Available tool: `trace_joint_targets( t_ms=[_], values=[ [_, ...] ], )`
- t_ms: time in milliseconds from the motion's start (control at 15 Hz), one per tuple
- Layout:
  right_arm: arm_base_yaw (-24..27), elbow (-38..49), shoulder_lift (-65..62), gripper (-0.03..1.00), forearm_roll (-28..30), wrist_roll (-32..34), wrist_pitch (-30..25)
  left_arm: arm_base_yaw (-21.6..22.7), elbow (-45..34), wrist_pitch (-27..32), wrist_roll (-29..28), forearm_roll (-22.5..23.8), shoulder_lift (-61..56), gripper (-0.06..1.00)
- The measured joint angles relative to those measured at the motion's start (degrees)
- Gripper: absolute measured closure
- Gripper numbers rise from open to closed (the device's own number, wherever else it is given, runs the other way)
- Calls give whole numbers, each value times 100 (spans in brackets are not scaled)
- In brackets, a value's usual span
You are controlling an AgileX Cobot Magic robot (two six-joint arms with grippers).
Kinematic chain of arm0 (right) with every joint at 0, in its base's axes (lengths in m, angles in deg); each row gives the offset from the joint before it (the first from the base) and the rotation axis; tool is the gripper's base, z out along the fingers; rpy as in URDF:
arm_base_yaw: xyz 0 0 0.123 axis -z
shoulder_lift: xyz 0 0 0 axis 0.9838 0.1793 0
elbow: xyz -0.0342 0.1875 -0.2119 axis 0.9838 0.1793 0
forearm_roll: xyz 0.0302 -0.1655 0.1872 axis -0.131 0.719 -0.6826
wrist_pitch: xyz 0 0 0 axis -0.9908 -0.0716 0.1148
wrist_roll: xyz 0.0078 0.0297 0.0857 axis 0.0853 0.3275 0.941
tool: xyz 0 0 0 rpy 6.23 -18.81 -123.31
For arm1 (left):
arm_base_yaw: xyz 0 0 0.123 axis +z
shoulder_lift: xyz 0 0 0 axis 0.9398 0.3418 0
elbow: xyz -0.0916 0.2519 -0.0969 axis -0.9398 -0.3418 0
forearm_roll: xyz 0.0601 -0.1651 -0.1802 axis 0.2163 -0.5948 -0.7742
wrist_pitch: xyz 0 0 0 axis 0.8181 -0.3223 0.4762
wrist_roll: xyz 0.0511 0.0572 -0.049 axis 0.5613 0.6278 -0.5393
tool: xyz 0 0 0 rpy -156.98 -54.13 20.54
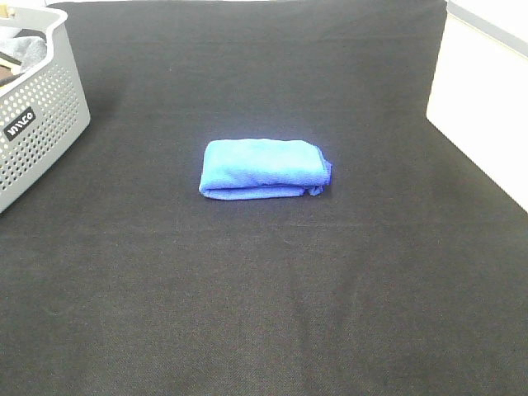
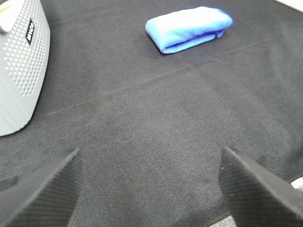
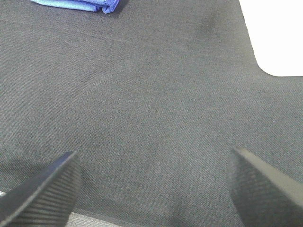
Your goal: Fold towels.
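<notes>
Looking down from the high camera, I see the bright royal-blue fuzzy microfibre towel [image 1: 264,168] lying folded into a compact rectangular bundle on the black woven cloth table cover [image 1: 264,297], with no arm near it. From my left wrist camera, the left gripper [image 2: 150,189] has its two dark textured fingers [image 2: 45,191] spread wide and holding nothing; the folded towel [image 2: 189,27] lies well ahead of it, apart from both fingers. The perforated grey plastic basket [image 2: 19,71] stands off to one side of that gripper, nearer than the towel. From my right wrist camera, the right gripper [image 3: 154,189] is likewise spread wide and empty above the bare cover, and only a corner of the towel [image 3: 78,4] shows far ahead of it.
</notes>
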State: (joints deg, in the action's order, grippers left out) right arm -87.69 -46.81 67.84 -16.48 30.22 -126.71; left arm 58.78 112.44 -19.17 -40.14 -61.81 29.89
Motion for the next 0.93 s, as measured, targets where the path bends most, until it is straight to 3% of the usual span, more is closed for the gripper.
trace_joint_targets(
  t_ms=[667,933],
  values=[
    [0,0,0,17,0,0,6,29,0,-17,0,0,0,19],
    [533,0,0,17,0,0,11,963,0,-23,0,-6,-6,19]
  ],
)
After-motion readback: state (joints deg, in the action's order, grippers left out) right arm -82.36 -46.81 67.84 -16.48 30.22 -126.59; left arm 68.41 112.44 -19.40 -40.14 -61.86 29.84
